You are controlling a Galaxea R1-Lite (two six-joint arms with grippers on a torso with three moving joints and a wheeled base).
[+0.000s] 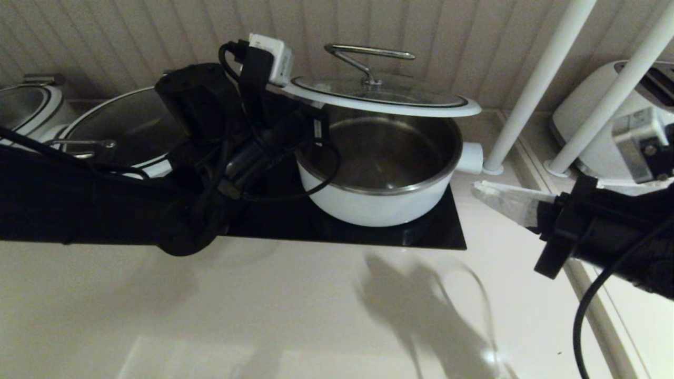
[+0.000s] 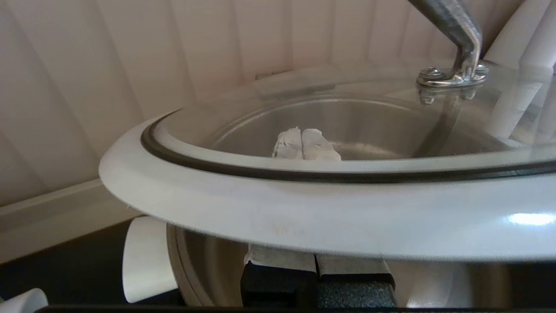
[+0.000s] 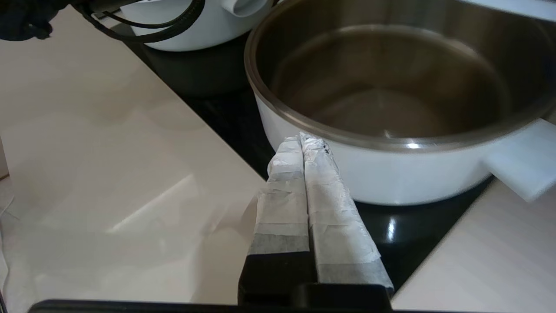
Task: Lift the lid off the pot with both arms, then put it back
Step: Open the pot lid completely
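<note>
The lid [image 1: 384,97], glass with a white rim and a bent steel bar handle [image 1: 368,52], hangs slightly tilted above the open pot [image 1: 379,200] on the black cooktop. My left gripper [image 2: 302,143] is shut, its fingers pressed together under the lid's left edge; the lid [image 2: 304,208] rests on them and the tips show through the glass. In the head view the lid hides these fingers. My right gripper [image 1: 482,190] is shut and empty, right of the pot near its stubby side handle [image 1: 470,157], touching nothing. In the right wrist view the right gripper [image 3: 300,140] points at the pot's wall [image 3: 391,174].
A wider white pot with a loop-handled glass lid [image 1: 121,126] stands left of the pot, behind my left arm, and another pot [image 1: 26,105] stands farther left. Two white poles [image 1: 537,84] and a white toaster [image 1: 600,126] stand at the right. The cooktop's front edge [image 1: 421,239] meets the pale counter.
</note>
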